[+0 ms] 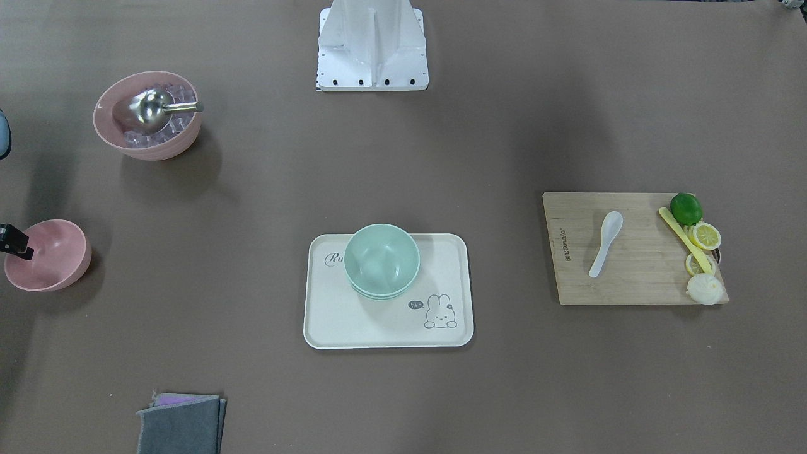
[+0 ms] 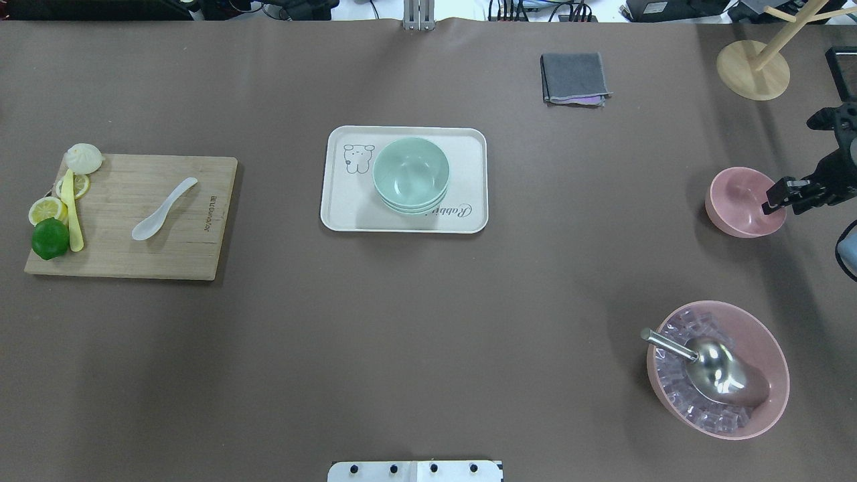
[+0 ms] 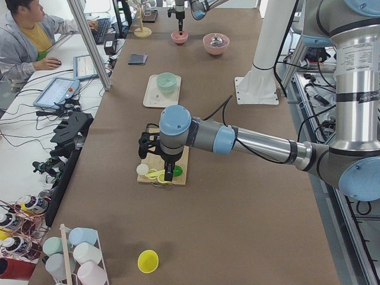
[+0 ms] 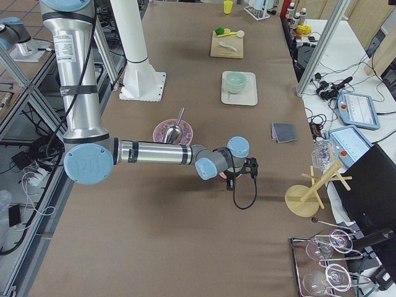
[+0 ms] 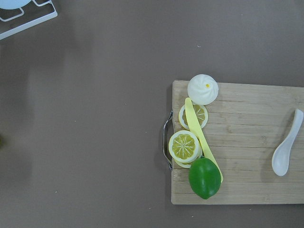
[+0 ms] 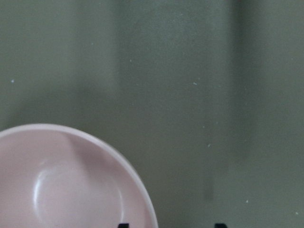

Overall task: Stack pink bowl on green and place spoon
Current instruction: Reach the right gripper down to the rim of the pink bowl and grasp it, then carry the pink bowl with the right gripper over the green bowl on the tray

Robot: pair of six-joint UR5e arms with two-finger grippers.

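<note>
- Your right gripper (image 2: 776, 197) is parked right at the pink bowl (image 2: 740, 201), on the rim side that faces away from the tray (image 2: 469, 144). The bowl stands upright on the table.
- The right wrist view settles the grip. The two fingertips (image 6: 123, 224) are spread, one inside the rim and one outside, so the jaws straddle the wall with nothing pinched. From overhead you only get black fingers at the rim, and I can't tell if they touch it.
- The green bowls (image 2: 410, 171) sit stacked on the tray, well apart from that gripper, over toward the left arm's side.
- The spoon (image 5: 285, 145) lies flat on the cutting board (image 5: 247, 190), way off from the right gripper. It's near your left gripper (image 3: 168, 174), which hangs over the fruit end of the board.
- That left gripper only shows in the exterior left view, so I can't tell whether it's spread or clenched. Its wrist view shows what that view hides: the spoon, plus the lime (image 5: 205, 178), lemon slices (image 5: 184, 146) and bun (image 5: 203, 89).
- A bigger ice bowl (image 2: 770, 348) with a metal scoop (image 2: 716, 371) sits near the right gripper on the robot's side. A grey cloth (image 2: 574, 77) lies on the far side. Both are off the straight line to the tray.
</note>
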